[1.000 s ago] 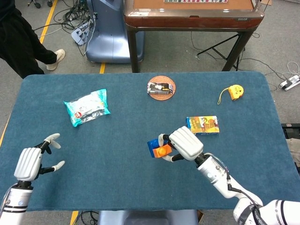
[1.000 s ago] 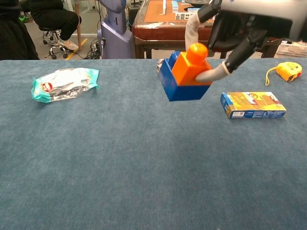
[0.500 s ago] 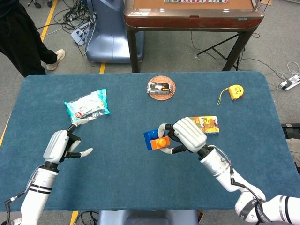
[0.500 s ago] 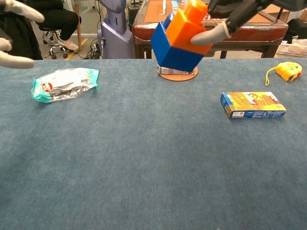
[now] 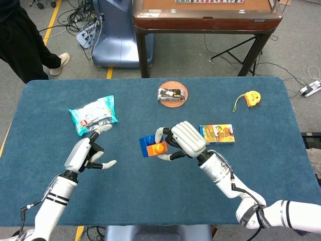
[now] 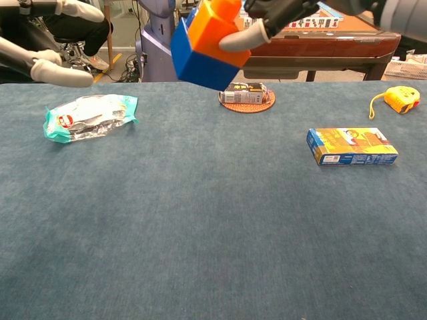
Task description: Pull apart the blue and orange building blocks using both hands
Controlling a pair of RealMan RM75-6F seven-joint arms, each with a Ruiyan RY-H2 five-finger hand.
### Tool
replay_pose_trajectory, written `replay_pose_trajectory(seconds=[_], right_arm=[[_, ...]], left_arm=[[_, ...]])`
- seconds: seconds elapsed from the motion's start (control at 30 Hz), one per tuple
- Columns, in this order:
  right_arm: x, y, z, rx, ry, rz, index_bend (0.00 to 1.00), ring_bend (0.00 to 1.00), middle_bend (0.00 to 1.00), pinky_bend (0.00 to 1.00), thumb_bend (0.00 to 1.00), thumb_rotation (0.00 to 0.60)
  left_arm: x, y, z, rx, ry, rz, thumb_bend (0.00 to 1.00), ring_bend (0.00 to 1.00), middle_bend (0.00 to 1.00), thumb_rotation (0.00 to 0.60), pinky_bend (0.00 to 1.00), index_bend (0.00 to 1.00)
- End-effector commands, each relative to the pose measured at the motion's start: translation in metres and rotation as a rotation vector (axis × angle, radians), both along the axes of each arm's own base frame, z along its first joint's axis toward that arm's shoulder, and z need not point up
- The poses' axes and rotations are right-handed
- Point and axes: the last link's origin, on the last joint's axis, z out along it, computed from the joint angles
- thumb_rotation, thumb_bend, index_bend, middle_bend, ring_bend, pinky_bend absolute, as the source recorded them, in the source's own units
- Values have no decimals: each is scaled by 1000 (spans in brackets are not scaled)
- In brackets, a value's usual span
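The orange block (image 5: pixel 159 149) (image 6: pixel 215 25) is still joined to the blue block (image 5: pixel 146 144) (image 6: pixel 197 59). My right hand (image 5: pixel 183 140) (image 6: pixel 270 17) grips the pair by the orange block and holds it in the air above the middle of the blue table (image 5: pixel 150 196). My left hand (image 5: pixel 86 154) is open with fingers (image 6: pixel 61 72) spread, a little left of the blocks and apart from them.
A teal snack bag (image 5: pixel 93 115) (image 6: pixel 89 115) lies at the left. A small pack on a round coaster (image 5: pixel 172 93) (image 6: pixel 246 97) sits at the back centre. A yellow-blue box (image 5: pixel 217 133) (image 6: pixel 351 146) and a yellow tape measure (image 5: pixel 249 98) (image 6: pixel 399 98) lie at the right.
My right hand has lifted the joined blocks and carried them leftward. My left hand has come up and moved right toward the blocks, still holding nothing.
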Motion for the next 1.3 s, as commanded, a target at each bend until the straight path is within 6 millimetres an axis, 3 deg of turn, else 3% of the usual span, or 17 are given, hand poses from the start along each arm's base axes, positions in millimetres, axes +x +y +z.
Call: replay_pose_trajectory(seconds=[0.03, 0.47, 0.83, 1.3], right_arm=[[4, -3, -5, 14, -9, -2, 634, 1000, 1000, 1000, 634, 600], [23, -13, -26, 48, -49, -6, 634, 1000, 1000, 1000, 634, 600], [37, -15, -39, 72, -75, 0, 634, 1000, 1000, 1000, 634, 600], [47, -14, -51, 111, -97, 13, 634, 1000, 1000, 1000, 635, 600]], left_arm=[[4, 2, -3, -8, -42, 14, 0, 984, 1000, 600, 1000, 106], [15, 5, -14, -47, -82, 36, 0, 1000, 1000, 600, 1000, 93], [21, 3, -22, -59, -98, 34, 0, 1000, 1000, 600, 1000, 1], [22, 6, -30, -53, -109, 72, 0, 1000, 1000, 600, 1000, 70]])
